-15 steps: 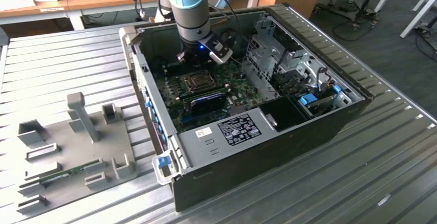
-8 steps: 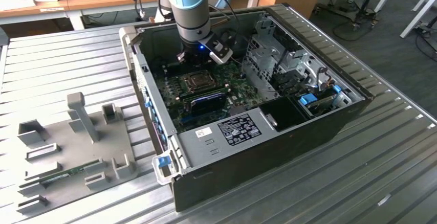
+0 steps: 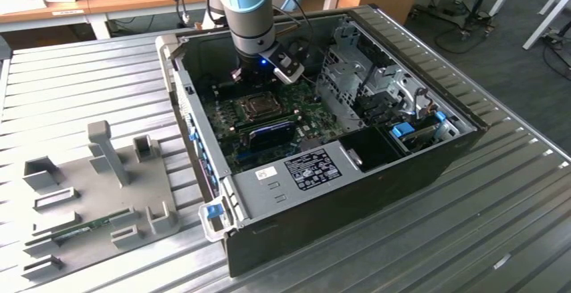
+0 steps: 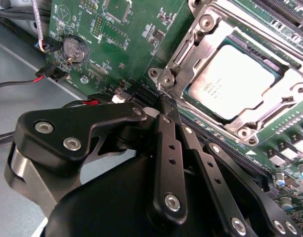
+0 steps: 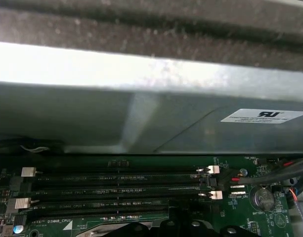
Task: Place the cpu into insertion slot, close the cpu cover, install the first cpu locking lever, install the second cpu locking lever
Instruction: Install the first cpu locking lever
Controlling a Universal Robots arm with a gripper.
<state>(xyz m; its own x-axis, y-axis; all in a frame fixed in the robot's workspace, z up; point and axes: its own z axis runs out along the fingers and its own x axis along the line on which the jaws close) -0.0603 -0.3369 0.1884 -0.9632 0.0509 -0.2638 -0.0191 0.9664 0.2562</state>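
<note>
1. The cpu [image 4: 234,79] sits flat in its socket on the green motherboard [image 4: 116,34], its pale grey metal top facing up; in the exterior view the socket lies near the middle of the board, inside the open computer case [image 3: 357,192].
2. The cpu cover [image 4: 200,47] is down around the chip, its silvery frame bordering the chip on all sides and leaving the top bare through the window.
3. The gripper [image 4: 167,106] hangs just beside one corner of the cover, its black fingers [image 4: 166,148] drawn together to a narrow tip with nothing between them.
4. In the exterior view the gripper [image 3: 254,75] is on the far side of the socket, low inside the case, under the blue-grey arm [image 3: 250,5].
5. A round coin battery [image 4: 74,49] lies on the board, well apart from the socket.
6. Long black memory slots [image 5: 116,195] run along the board in the first wrist view, beside the grey case wall [image 5: 116,113].
7. A grey fixture plate [image 3: 98,192] with upright blocks rests on the ribbed metal table [image 3: 499,239], to the exterior view's left of the case.
</note>
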